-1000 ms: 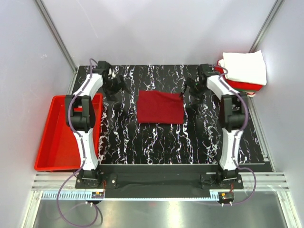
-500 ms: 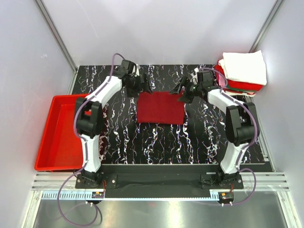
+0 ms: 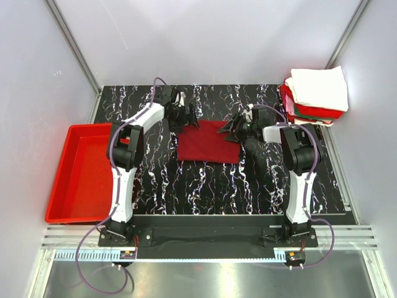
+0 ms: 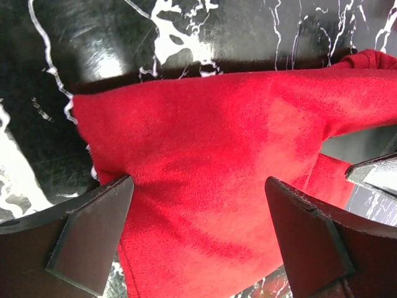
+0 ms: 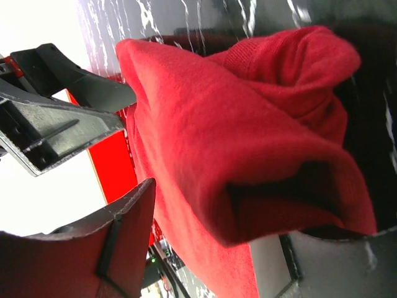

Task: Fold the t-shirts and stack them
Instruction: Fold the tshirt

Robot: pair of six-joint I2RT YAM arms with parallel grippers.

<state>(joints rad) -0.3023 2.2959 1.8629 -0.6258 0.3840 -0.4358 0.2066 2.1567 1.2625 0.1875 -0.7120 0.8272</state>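
A dark maroon-red t-shirt (image 3: 208,141), folded into a rectangle, lies flat in the middle of the black marbled table. My left gripper (image 3: 191,117) is open at its far left corner. In the left wrist view the t-shirt (image 4: 211,143) lies between the spread fingers (image 4: 93,239). My right gripper (image 3: 231,128) is open at the far right corner, and the bunched corner of the t-shirt (image 5: 248,155) sits between its fingers (image 5: 115,248). Neither gripper is shut on the cloth. A stack of folded t-shirts, with a white one (image 3: 319,87) on top and a bright red one (image 3: 321,112) under it, sits at the back right.
A rigid red plastic tray (image 3: 65,186) stands on the table's left side. The stack at the back right overhangs the table's corner next to the right wall. Grey walls close in the back and both sides. The left gripper's body (image 5: 56,105) shows in the right wrist view.
Both grippers have moved inward from the table's sides to the far corners of the maroon t-shirt and lowered onto it. The t-shirt's far right corner is now bunched up.
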